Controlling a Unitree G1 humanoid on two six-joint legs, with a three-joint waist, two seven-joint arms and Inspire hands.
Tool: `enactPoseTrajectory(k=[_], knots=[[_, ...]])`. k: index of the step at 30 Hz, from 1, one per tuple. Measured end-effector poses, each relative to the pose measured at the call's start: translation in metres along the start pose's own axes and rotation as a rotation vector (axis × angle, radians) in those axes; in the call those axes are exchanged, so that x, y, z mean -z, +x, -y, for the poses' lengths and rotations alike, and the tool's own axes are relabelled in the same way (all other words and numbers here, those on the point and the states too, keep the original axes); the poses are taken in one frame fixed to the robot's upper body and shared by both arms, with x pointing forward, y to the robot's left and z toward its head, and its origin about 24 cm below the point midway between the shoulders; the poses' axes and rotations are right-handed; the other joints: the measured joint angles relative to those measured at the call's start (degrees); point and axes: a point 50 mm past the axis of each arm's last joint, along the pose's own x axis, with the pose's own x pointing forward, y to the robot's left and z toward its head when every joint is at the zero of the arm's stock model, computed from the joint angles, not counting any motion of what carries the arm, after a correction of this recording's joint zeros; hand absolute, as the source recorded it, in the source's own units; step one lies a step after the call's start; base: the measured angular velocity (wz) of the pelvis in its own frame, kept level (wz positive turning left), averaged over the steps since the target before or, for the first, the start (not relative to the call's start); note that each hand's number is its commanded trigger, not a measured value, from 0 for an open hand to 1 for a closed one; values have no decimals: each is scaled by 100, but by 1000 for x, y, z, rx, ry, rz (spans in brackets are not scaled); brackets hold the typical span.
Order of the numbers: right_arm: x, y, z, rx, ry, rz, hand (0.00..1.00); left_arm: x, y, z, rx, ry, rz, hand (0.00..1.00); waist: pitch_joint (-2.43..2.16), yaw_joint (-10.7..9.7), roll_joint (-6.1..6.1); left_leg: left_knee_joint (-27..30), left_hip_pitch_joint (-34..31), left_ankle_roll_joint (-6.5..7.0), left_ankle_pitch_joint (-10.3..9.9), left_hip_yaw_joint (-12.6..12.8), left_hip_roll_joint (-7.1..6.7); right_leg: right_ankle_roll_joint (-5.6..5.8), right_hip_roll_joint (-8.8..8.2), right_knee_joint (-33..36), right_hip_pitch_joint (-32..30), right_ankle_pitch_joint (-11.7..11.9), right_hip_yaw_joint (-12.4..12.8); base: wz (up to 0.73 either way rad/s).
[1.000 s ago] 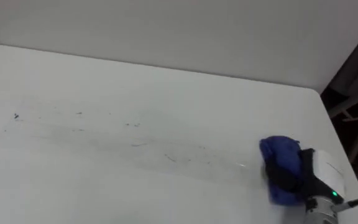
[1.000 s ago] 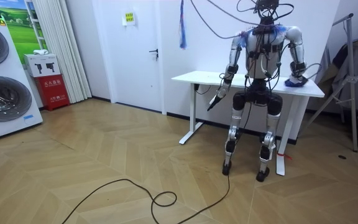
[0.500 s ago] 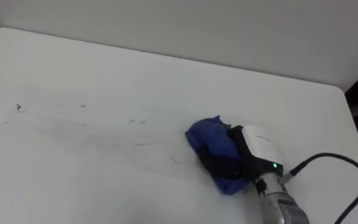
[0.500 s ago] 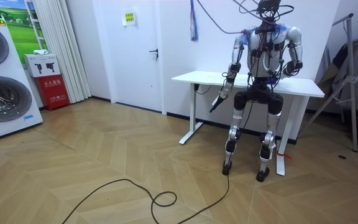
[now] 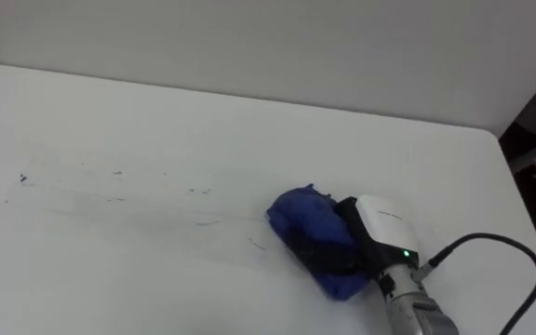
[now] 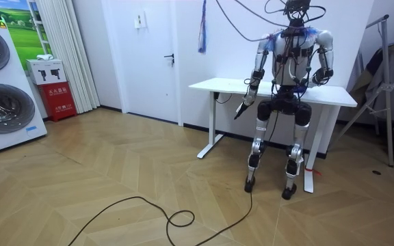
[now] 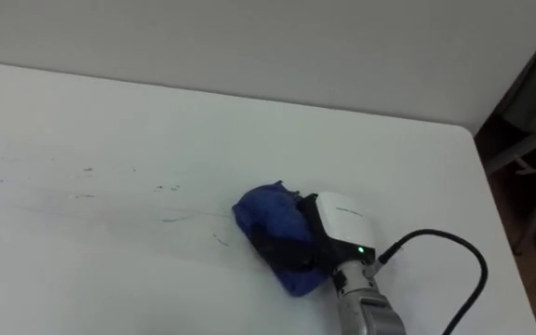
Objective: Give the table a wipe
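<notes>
The right hand [image 5: 372,234] is clenched over a bunched blue cloth [image 5: 307,228], its dark fingers [image 5: 331,251] wrapped across the wad, pressing it onto the white surface [image 5: 156,112] a little right of the middle. Dark marks [image 5: 201,192] lie scattered in a thin band from just beside the cloth out to the far left, where a lone speck [image 5: 23,177] sits near the edge. The likeliest fault is a missed patch: the cloth is balled up, so it probably touches only a narrow strip, and a single sweep could pass above or below some of the marks. The faint streaks along the band suggest the dirt may smear rather than lift if the pressure is light. Pressing harder brings its own trouble, since friction could drag the wad out from under the fingers and leave them rubbing the bare surface. The far-left speck looks a long reach for this arm. In the room view the left hand [image 6: 241,109] hangs just beside the front edge and might knock it if the body leans.
</notes>
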Motion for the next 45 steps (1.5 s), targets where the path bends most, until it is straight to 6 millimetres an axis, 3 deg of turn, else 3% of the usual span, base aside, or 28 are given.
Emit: enactPoseTrajectory(k=[11,20,25,27,31,35,36,37,38,45], knots=[[0,1,2,-13,10,8,0,0,0,1,11,-115,-16,0,4,-45,-5,-48,52,6,-2,63,-6,14,8,2,-2,-9,80,-3],[8,-5,12,22,59,-24,0,12,1,-6,10,-166,-63,0,13,-135,-69,-51,64,12,-6,100,-12,30,4,23,-29,-32,138,-2],[11,-3,32,85,81,-30,0,14,3,-12,15,-195,-68,0,-2,-215,-99,-51,59,15,-5,174,-20,31,7,71,-106,-33,218,-7],[15,-3,39,117,96,-44,0,16,3,-13,21,-196,-72,0,20,-272,-80,-49,89,15,-5,219,-20,31,8,99,-115,-33,258,-11],[20,-3,53,172,114,-59,0,16,3,-13,45,-198,-58,0,20,-428,-75,-60,87,21,-11,236,-22,38,9,102,-127,-43,275,-2],[19,-4,67,232,147,-50,0,14,3,-12,51,-202,-37,0,18,-456,-75,-62,89,22,-10,306,-21,33,21,117,-174,-40,350,-10],[19,-4,69,240,152,-48,9,14,3,-13,51,-202,-35,0,16,-464,-79,-63,89,22,-10,309,-21,33,23,121,-179,-40,360,-6],[19,-4,69,240,153,-48,65,14,3,-13,50,-201,-34,0,13,-463,-85,-66,89,22,-10,313,-21,33,24,124,-184,-40,360,0],[19,-4,69,240,153,-48,100,14,3,-13,50,-200,-34,0,11,-461,-92,-67,89,22,-10,313,-21,33,24,126,-185,-40,359,0],[17,-3,67,227,152,-41,100,20,3,-15,44,-198,-47,0,13,-419,-176,-82,72,22,-11,312,-20,34,25,115,-199,-41,354,0]])
